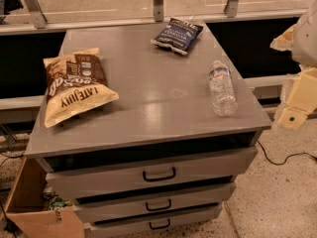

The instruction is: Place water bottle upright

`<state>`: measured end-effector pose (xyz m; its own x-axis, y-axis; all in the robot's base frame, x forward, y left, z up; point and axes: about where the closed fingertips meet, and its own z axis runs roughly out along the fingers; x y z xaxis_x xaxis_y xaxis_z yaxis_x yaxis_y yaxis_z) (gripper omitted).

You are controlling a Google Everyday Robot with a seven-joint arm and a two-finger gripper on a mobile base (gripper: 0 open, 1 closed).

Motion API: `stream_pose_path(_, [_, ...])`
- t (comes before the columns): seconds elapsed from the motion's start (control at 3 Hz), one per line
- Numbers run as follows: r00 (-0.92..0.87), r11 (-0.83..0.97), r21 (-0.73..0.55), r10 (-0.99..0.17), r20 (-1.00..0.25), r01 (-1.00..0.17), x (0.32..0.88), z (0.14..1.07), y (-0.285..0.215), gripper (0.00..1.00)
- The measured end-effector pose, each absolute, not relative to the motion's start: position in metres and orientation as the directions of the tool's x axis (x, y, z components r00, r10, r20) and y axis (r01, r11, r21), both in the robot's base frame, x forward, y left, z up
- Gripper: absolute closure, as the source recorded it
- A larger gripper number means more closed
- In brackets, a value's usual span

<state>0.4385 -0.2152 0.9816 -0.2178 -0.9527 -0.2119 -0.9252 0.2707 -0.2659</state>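
Observation:
The water bottle point(221, 88) lies on its side near the right edge of the grey cabinet top point(153, 98). It is clear and ribbed, with its white cap pointing to the back and its base toward the front edge. Its narrow label band sits just below the cap. My gripper point(292, 114) is cream-coloured and hangs off the cabinet's right side, well above the top. It is apart from the bottle and holds nothing that I can see.
A yellow and brown snack bag point(74, 86) lies at the left of the top. A dark blue snack bag point(177, 34) lies at the back. Three drawers point(158, 175) stand below. A cardboard box point(34, 209) sits at the lower left. A cable point(285, 158) runs along the floor at the right.

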Motion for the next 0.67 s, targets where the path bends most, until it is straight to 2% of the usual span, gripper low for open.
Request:
stream_pose_path(0.33, [-0.218,0.271,-0.266,-0.953,-0.212,-0.925,0.439,0.982,-0.215,0.0])
stream_pose_path(0.67, [-0.242,0.31,-0.263,-0.935,-0.26,-0.914,0.48,0.968,-0.204,0.0])
